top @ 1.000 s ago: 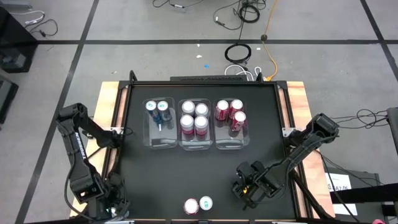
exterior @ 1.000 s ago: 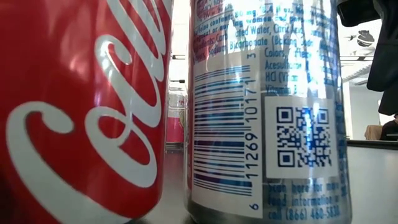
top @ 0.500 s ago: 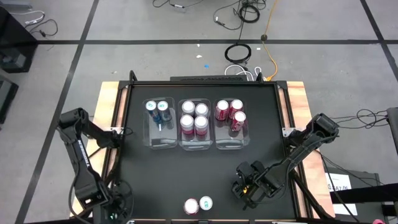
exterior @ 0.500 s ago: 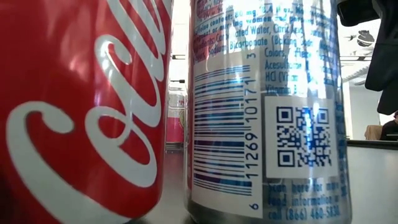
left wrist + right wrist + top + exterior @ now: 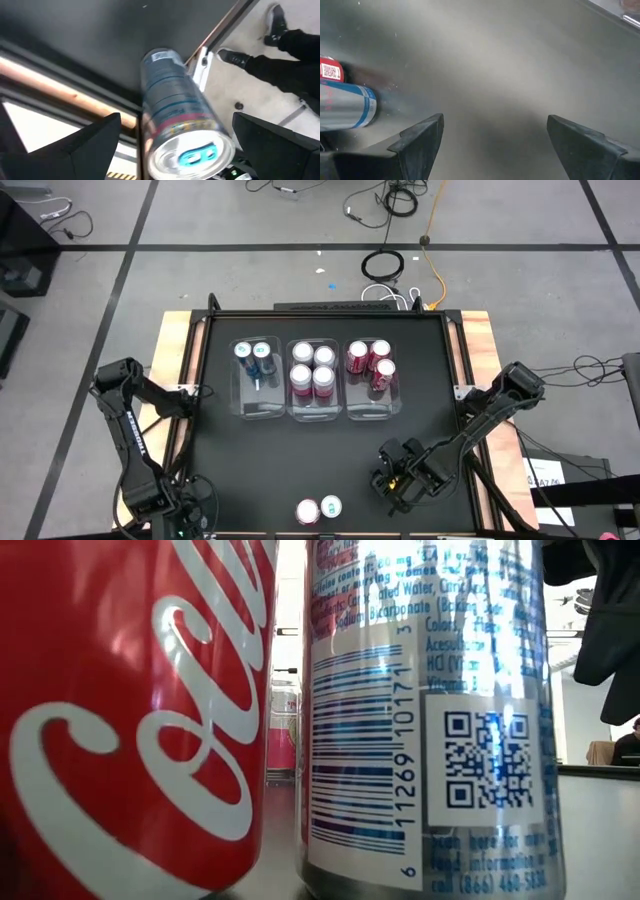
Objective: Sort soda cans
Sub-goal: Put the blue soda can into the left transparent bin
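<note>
Two soda cans stand side by side at the table's near edge: a red one (image 5: 307,511) (image 5: 130,720) and a silver-blue one (image 5: 331,505) (image 5: 430,720). My right gripper (image 5: 385,480) (image 5: 495,117) hovers open to their right, pointing at them, with nothing between its fingers. At the near left corner my left gripper (image 5: 185,515) (image 5: 177,116) points down, open. Its fingers stand on either side of an upright teal-and-silver can (image 5: 175,105); I see no touch. The arm hides that can in the high view.
Three clear bins sit mid-table: the left one (image 5: 245,405) holds two teal cans, the middle one (image 5: 312,412) several pink-and-white cans, the right one (image 5: 372,412) three dark red cans. A person's legs and shoes (image 5: 280,40) stand on the floor beyond the table's corner.
My left arm has swung toward the table's near edge and sunk a little, and its wrist has rolled. The cans on the table have kept their places.
</note>
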